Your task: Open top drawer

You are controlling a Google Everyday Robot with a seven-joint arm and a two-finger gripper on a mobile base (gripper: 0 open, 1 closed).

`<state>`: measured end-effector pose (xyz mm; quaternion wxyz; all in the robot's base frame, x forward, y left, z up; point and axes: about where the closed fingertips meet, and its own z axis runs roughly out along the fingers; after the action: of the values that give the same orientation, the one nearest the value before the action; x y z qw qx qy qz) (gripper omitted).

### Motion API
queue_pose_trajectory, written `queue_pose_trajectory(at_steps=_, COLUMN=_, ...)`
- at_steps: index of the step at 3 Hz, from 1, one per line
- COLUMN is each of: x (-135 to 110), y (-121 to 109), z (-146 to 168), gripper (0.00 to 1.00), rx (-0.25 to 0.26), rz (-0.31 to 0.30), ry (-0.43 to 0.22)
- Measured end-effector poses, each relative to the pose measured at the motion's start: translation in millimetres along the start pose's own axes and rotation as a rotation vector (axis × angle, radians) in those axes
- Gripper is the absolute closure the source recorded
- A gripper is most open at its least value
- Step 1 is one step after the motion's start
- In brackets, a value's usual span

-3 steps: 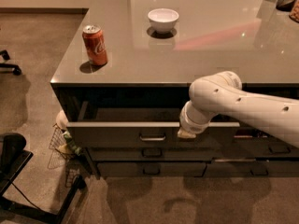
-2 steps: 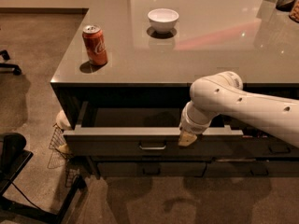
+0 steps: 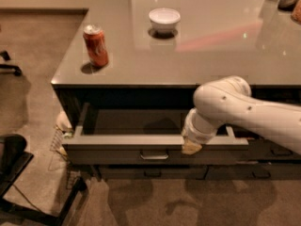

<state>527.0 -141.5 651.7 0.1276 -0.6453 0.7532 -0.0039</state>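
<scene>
The top drawer (image 3: 117, 152) is pulled well out from under the grey counter (image 3: 202, 51). Its flat dark-grey front faces me, with a small metal pull (image 3: 154, 154) at its centre. Its plain grey inside shows behind the front. My gripper (image 3: 191, 146) comes in from the right on a white arm and rests over the top edge of the drawer front, right of the pull. The fingertips show below the wrist.
A red soda can (image 3: 96, 45) and a white bowl (image 3: 164, 20) stand on the counter. Slimmer grey drawers (image 3: 155, 172) sit below the open one. A black chair base (image 3: 28, 192) stands on the floor at lower left. A wire basket (image 3: 60, 142) sits beside the cabinet.
The top drawer has slid further out toward me, and my gripper has moved forward with its front edge. The can and the bowl have not moved.
</scene>
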Motion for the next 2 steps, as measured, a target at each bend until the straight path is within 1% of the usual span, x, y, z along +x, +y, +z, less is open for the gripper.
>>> queue_pose_trajectory(at_steps=1, x=0.6, y=1.9, z=-0.1, gripper=1.00, rx=-0.001, rz=0.001, ry=0.001)
queue_pose_trajectory(at_steps=2, x=9.4, y=36.1, z=-11.3, gripper=1.00, rx=-0.026, rz=0.027, ry=0.015)
